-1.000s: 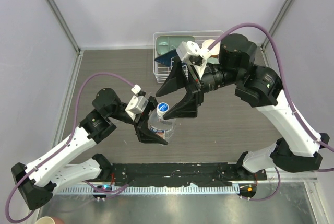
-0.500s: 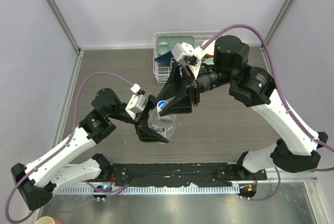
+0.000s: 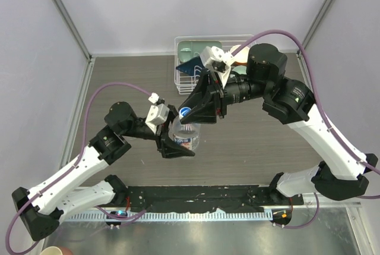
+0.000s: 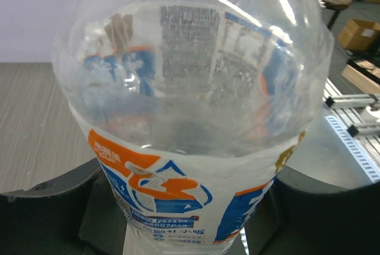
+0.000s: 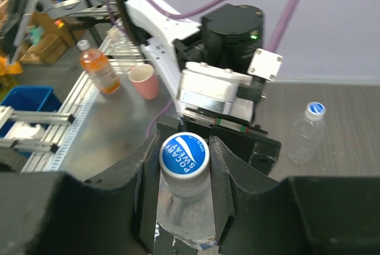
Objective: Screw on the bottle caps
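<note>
The left jaws grip the labelled bottle [image 3: 184, 138] round its body mid-desk [image 3: 124, 76], the right jaws pinch its cap [image 3: 185, 112], and a wire basket [image 3: 177, 84] of bowls [image 3: 192, 48] sits by the far wall.

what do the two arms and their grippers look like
The left arm and right arm are alike: white shells, black round joints, a purple cable along each. The left gripper and right gripper have black wedge-shaped fingers and a white wrist block.

Labelled bottle [image 4: 190, 166]: neck, cap [image 5: 184, 154] and base beyond the left wrist view's top and bottom edges.
</note>
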`<state>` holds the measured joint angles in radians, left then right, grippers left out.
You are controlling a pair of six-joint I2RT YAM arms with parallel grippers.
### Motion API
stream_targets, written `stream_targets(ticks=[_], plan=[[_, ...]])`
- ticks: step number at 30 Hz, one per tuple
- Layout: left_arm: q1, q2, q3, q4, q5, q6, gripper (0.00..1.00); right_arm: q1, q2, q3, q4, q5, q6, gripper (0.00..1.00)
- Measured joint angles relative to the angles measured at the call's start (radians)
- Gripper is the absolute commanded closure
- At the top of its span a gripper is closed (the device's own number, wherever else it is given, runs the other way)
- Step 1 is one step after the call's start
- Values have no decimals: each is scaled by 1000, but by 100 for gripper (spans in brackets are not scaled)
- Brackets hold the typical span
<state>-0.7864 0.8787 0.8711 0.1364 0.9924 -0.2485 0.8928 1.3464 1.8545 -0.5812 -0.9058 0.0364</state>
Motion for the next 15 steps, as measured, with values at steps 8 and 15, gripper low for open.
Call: stream_targets(ticks=[8,15], plan=[[9,1,-10,-97,-348,26,100,-10,-38,-135,74,417,43,98],[10,15,-25,-143,-643,45,100,40,-40,-222,172,787,126,99]])
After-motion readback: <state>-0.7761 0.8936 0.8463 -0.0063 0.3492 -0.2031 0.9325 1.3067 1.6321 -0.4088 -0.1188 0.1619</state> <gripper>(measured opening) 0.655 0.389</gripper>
